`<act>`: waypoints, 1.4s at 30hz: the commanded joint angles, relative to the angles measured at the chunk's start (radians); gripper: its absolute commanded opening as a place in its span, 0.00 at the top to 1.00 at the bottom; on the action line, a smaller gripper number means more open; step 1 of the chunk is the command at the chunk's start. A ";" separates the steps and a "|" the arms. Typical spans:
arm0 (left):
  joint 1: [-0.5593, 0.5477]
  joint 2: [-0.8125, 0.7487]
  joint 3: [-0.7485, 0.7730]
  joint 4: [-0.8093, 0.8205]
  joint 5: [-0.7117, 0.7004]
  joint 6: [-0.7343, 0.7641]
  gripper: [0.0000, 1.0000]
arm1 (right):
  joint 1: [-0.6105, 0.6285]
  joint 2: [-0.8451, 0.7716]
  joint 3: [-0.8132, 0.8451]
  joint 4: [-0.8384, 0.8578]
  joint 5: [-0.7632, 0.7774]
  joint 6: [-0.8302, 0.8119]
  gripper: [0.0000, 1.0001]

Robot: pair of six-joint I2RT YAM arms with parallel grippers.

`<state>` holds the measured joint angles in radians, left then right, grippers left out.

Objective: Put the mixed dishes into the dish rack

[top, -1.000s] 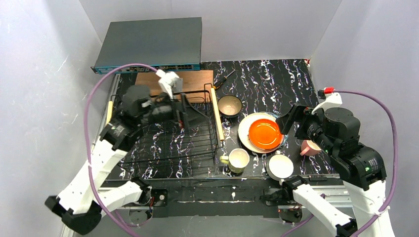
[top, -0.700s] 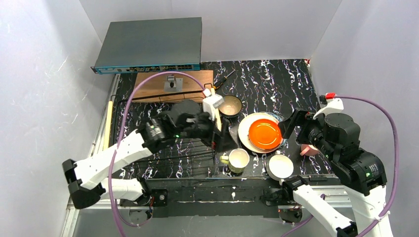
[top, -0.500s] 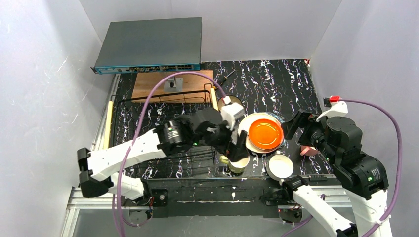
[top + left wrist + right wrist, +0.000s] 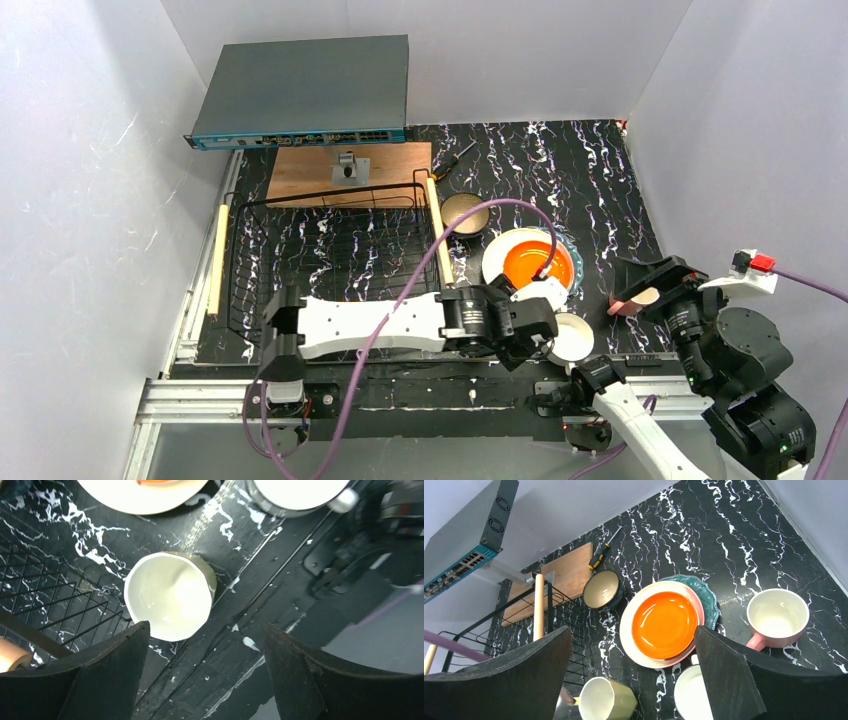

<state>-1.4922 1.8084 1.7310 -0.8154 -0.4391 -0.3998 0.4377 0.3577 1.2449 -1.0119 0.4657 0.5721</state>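
The yellow-green mug stands upright by the dish rack's corner. My left gripper is open just above it and hides it in the top view. The orange plate lies on the cream plate, over the teal plate. The pink mug, the white cup and the blue-teal bowl stand around them. My right gripper is open and empty, raised near the pink mug. The black wire dish rack holds no dishes.
A brown wooden board and a grey network switch lie behind the rack. A screwdriver lies near the bowl. White walls close in on the left, back and right. The left arm stretches across the table's front edge.
My left arm swung from over the rack to the right and down, over the yellow-green mug. My right arm drew back toward the right front corner.
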 commanded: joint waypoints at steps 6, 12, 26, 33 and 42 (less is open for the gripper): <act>-0.032 0.105 0.070 -0.114 -0.116 -0.077 0.21 | -0.004 -0.013 -0.034 0.067 0.030 0.013 0.00; -0.032 0.144 0.065 -0.094 -0.101 -0.052 0.28 | -0.004 -0.036 -0.042 0.074 0.033 0.010 0.00; -0.014 0.316 0.211 -0.208 -0.076 -0.006 0.40 | -0.003 -0.066 -0.065 0.075 0.041 0.009 0.00; 0.004 0.330 0.190 -0.190 -0.056 0.014 0.48 | -0.004 -0.066 -0.062 0.069 0.039 0.005 0.00; 0.016 0.347 0.200 -0.196 -0.032 0.036 0.65 | -0.003 -0.079 -0.074 0.068 0.047 0.005 0.00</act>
<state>-1.4816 2.1548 1.9064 -0.9786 -0.4787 -0.3751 0.4377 0.2966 1.1782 -0.9851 0.4920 0.5762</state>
